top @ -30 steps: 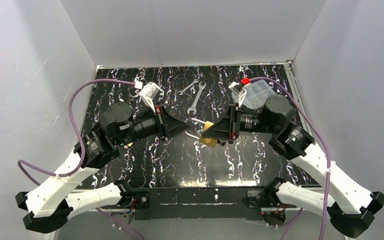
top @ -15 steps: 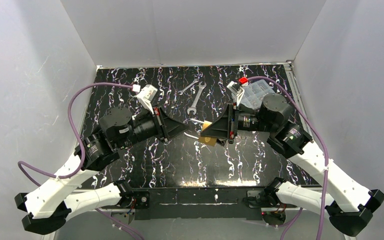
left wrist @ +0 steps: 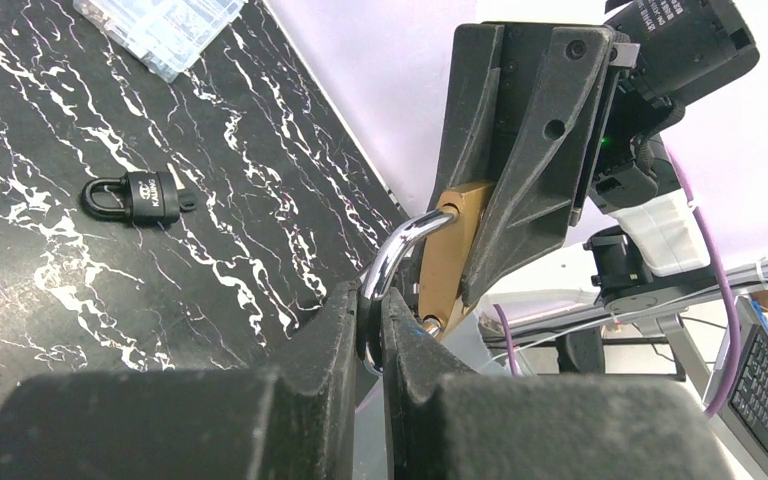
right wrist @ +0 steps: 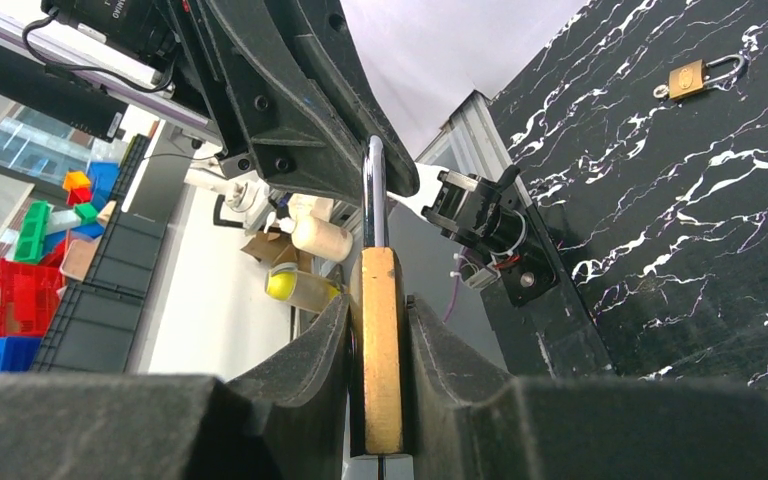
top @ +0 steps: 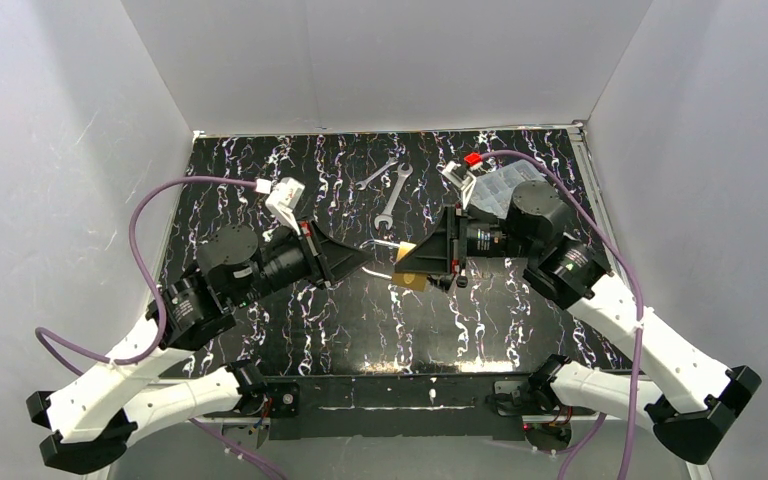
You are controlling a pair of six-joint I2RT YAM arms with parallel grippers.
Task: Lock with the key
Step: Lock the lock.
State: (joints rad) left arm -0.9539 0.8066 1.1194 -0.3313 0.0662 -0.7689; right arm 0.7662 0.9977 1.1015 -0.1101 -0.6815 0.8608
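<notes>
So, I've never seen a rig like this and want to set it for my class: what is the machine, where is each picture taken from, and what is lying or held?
These are two robot arms bolted at the near edge of a black, white-veined table. The wide picture looks down from above and behind them. The other two come from a camera on each wrist, showing that arm's own fingers up close. On the table lie two silver metal spanners, a clear plastic compartment box, a black padlock and a loose brass padlock. Between the arms, the right end effector grips the body of a second brass padlock, while the left end effector is shut on its curved steel shackle. I cannot make out a key.
</notes>
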